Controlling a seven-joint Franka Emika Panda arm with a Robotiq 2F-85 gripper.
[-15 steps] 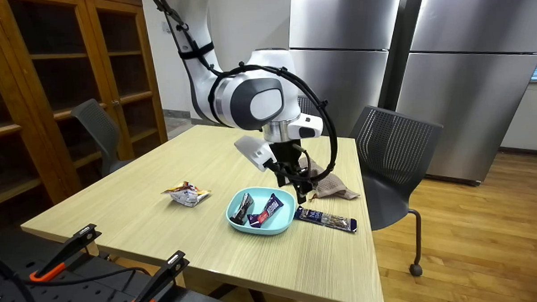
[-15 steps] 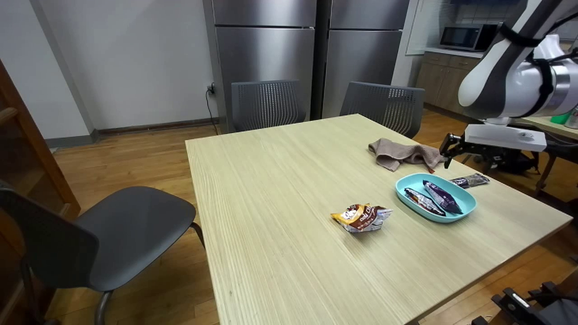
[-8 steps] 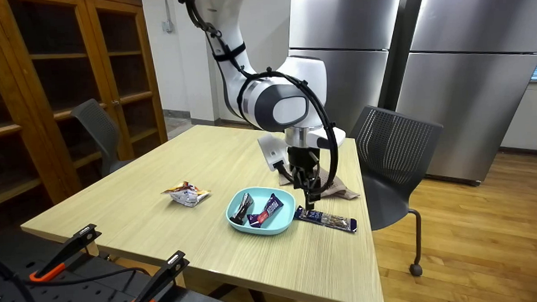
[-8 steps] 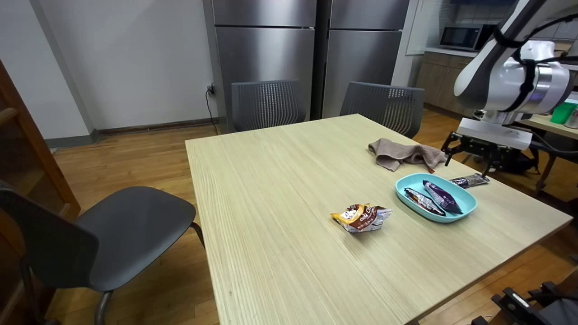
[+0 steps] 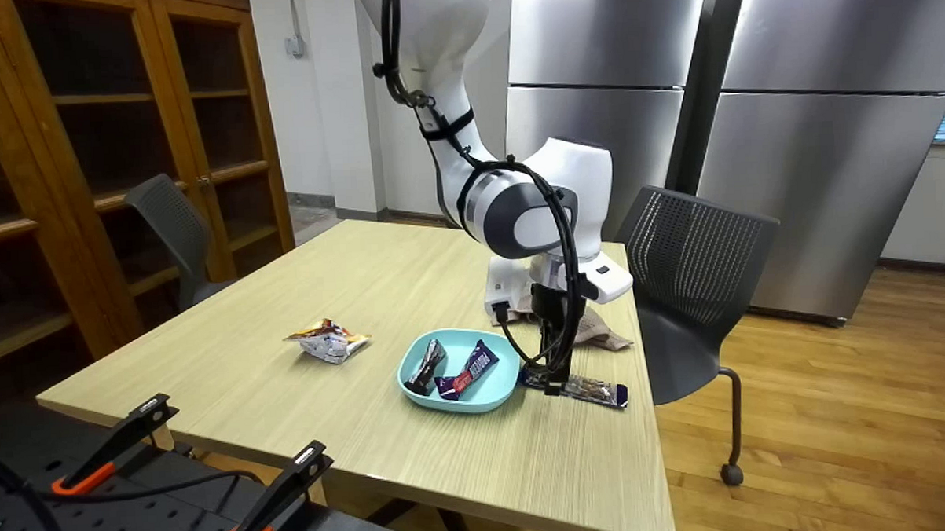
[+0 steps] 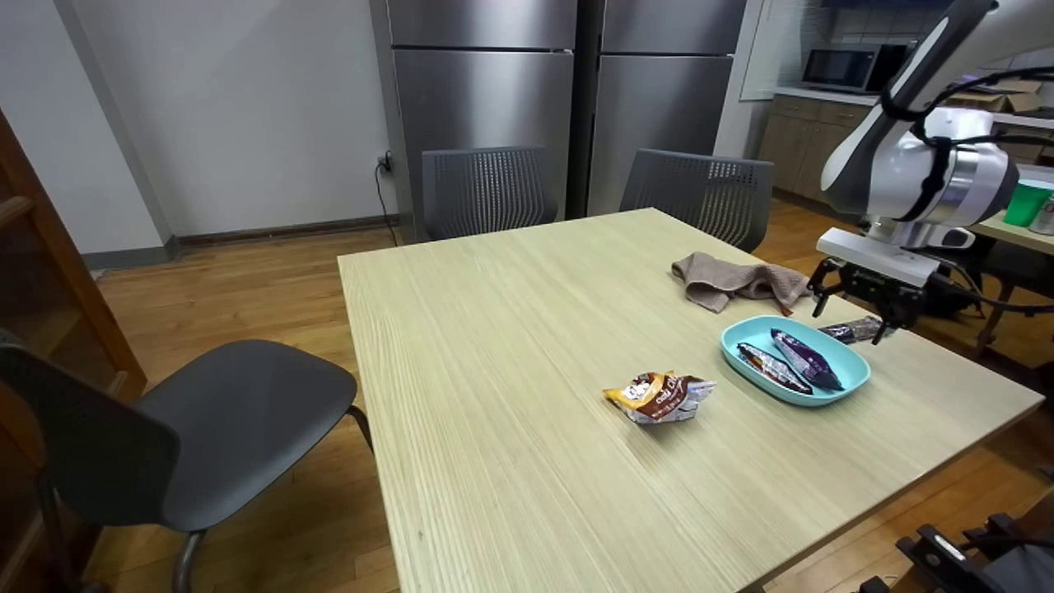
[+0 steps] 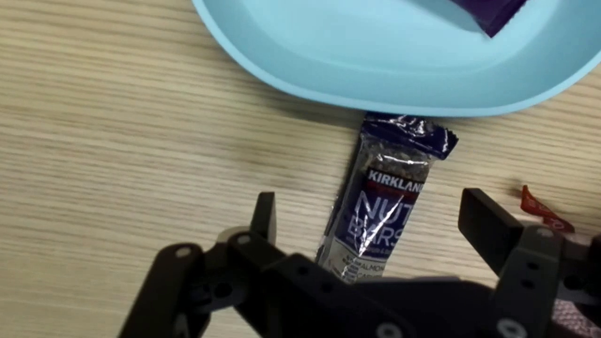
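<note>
My claw, spread and empty, straddling in wrist view the nut bar just beside the dish; step, I judge, grasp alignment; next move calls for a centred closing.

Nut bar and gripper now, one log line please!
gripper: open | holding: nothing | nut bar: on table, between fingers, beside blue dish

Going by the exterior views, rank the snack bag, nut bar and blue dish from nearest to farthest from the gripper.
1. Nut bar: right at the open gripper.
2. Blue dish: just left of the bar in both exterior views.
3. Snack bag: farther left, past the dish.
</note>
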